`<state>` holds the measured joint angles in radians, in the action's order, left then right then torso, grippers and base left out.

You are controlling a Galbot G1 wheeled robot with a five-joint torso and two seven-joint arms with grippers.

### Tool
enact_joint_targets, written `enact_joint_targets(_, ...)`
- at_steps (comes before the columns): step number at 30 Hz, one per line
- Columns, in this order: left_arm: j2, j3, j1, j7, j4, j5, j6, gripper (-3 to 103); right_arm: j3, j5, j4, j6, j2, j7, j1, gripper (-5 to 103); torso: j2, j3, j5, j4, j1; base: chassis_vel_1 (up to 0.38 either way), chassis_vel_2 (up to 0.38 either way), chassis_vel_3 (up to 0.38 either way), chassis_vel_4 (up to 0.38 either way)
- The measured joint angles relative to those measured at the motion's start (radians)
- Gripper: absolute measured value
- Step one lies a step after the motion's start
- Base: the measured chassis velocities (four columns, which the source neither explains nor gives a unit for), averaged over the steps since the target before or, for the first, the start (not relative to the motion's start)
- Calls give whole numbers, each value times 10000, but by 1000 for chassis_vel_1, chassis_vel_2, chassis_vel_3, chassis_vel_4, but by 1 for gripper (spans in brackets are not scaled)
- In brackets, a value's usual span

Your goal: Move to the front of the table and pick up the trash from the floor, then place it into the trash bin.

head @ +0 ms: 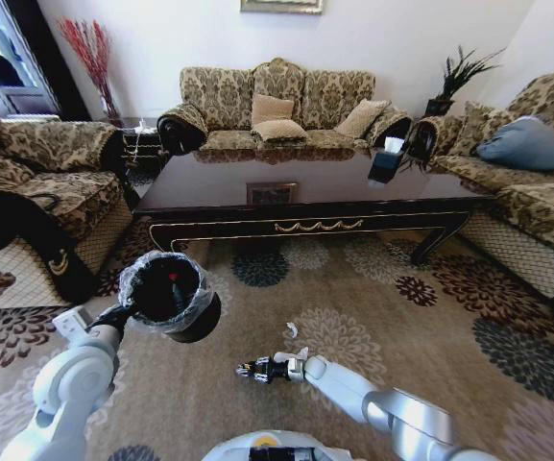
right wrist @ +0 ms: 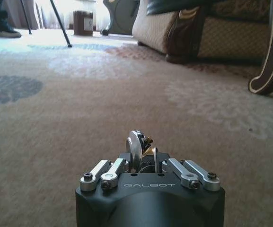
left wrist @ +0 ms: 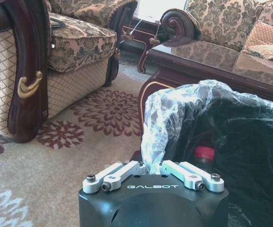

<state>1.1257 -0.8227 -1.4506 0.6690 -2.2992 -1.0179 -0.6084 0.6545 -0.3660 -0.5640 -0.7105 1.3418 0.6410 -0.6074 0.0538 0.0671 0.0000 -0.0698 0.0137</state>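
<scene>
Head view: left end effector [head: 123,312] grips trash bin [head: 173,293]; right end effector [head: 250,369] clamps can [right wrist: 137,150].

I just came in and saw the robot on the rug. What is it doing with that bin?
The robot is tidying up in front of the table. Its left gripper is shut on the bag rim of the black bin, holding it up off the rug. A bottle with a red cap is already inside. Its right gripper is low over the rug, shut on a small shiny can. A white scrap lies on the rug nearby.
</scene>
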Motion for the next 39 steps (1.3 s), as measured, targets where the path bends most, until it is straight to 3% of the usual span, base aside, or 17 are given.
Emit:
enact_joint_targets(4, 3, 4, -11, 0, 3, 13, 1, 3, -161, -295, -523, 0, -44, -22, 116, 25, -1, 0, 0, 0, 0, 0, 0, 0, 0)
enact_joint_targets(7, -12, 3, 11, 1, 69, 12, 5, 3, -211, -1051, -1324, 226, -148, -159, 523, 25, -2, 1, 0, 3, 0, 0, 0, 0, 0)
enact_joint_targets(18, -25, -6, -50, 1, 22, -14, 12, 3, -1268, -1901, -1327, 612, -208, -327, 2102, 25, -1, 1, 0, 0, 0, 0, 0, 0, 0)
enact_joint_targets(25, 14, 120, -79, 50, 78, -265, -19, 3, -1797, -2629, -3029, 1114, -526, -1083, 3378, 25, -1, 1, 0, 2, 0, 0, 0, 0, 0)
enact_joint_targets(35, -140, 237, 38, 81, 637, -381, -54, 3, -304, -3409, -4691, 1370, -562, -1416, 4792, 25, -1, 1, -3, 3, 0, 0, 0, 0, 0)
enact_joint_targets(39, -276, 378, 406, 66, 1158, -403, -63, 3, 1197, -3582, -5702, 1370, -291, -1780, 4891, 25, -1, 0, -3, 0, 0, 0, 0, 0, 0)
